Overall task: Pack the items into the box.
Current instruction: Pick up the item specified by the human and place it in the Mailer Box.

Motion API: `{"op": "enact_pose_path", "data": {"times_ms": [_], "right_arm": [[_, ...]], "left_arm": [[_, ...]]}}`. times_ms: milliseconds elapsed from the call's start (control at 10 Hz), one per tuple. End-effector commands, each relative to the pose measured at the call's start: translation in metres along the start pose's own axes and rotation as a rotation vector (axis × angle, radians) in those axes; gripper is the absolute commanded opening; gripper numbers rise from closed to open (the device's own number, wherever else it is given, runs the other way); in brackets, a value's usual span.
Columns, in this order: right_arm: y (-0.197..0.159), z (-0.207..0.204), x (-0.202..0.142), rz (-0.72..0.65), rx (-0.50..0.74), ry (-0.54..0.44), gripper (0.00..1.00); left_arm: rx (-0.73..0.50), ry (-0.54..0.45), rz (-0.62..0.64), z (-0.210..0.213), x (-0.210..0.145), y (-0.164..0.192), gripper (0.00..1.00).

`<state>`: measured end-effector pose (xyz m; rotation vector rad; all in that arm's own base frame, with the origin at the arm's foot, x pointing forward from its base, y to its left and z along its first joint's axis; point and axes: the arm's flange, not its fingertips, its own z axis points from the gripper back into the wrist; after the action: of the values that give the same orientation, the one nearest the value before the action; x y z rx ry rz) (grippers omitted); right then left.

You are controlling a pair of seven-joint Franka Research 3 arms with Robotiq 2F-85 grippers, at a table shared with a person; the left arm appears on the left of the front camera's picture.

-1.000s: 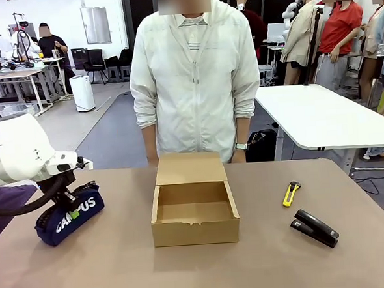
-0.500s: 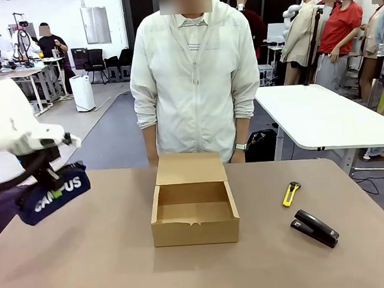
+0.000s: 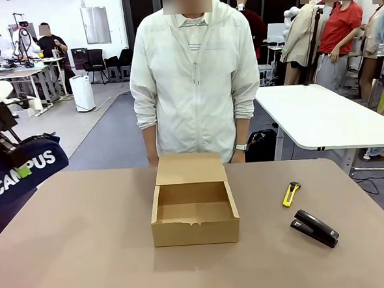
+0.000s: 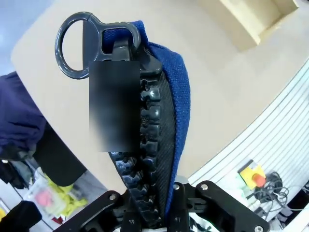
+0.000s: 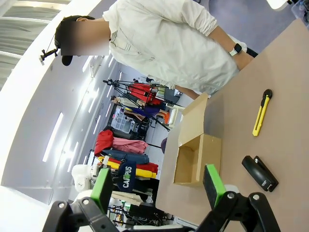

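- The navy "CAMPUS" pouch [image 3: 46, 159] has gone up off the bench [image 3: 88, 255] since the earlier frames. It was resting left of the box [image 3: 195, 232] and now hangs in the air, higher and farther left of it.
- The left hand [image 3: 22, 169] is clamped on the pouch. In the left wrist view its fingers pinch the pouch along the black zip, with the zip ring at the far end.
- The right hand [image 5: 157, 186] is spread wide, its green pads well apart with nothing between them. It is raised above the bench on the right side of the box.
- The box sits mid-bench with its flap lid up at the far side, towards the person [image 3: 195, 85] standing just behind it.
- The yellow-and-black utility knife [image 3: 291, 193] lies on the bench to the right of the box, well apart from it.
- The black stapler [image 3: 314, 228] lies near the knife, farther right of the box and closer to the robot's side.
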<state>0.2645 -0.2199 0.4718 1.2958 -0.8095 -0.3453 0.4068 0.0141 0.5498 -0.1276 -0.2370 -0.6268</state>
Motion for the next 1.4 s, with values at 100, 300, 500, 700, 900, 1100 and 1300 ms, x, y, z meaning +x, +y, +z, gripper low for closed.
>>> {"op": "enact_pose_path", "data": {"times_ms": [100, 300, 500, 700, 900, 1100, 1300], "right_arm": [[0.001, -0.001, 0.004, 0.028, 0.022, -0.02, 1.0], [0.001, -0.001, 0.004, 0.028, 0.022, -0.02, 1.0], [0.001, -0.001, 0.004, 0.028, 0.022, -0.02, 1.0], [0.001, -0.001, 0.004, 0.028, 0.022, -0.02, 1.0], [0.001, -0.001, 0.004, 0.028, 0.022, -0.02, 1.0], [0.001, -0.001, 0.004, 0.028, 0.022, -0.02, 1.0], [0.001, -0.001, 0.004, 0.028, 0.022, -0.02, 1.0]], "left_arm": [[0.01, 0.025, -0.001, -0.017, 0.018, 0.01, 0.0], [0.12, 0.166, 0.113, -0.029, 0.029, -0.015, 0.0], [0.104, 0.137, -0.065, -0.042, 0.091, -0.088, 0.0], [0.159, 0.17, -0.334, -0.047, 0.159, -0.153, 0.0], [0.172, 0.146, -0.529, -0.055, 0.218, -0.207, 0.0], [0.148, 0.151, -0.687, -0.087, 0.249, -0.257, 0.0], [0.103, 0.137, -0.703, -0.117, 0.264, -0.28, 0.0]]}}
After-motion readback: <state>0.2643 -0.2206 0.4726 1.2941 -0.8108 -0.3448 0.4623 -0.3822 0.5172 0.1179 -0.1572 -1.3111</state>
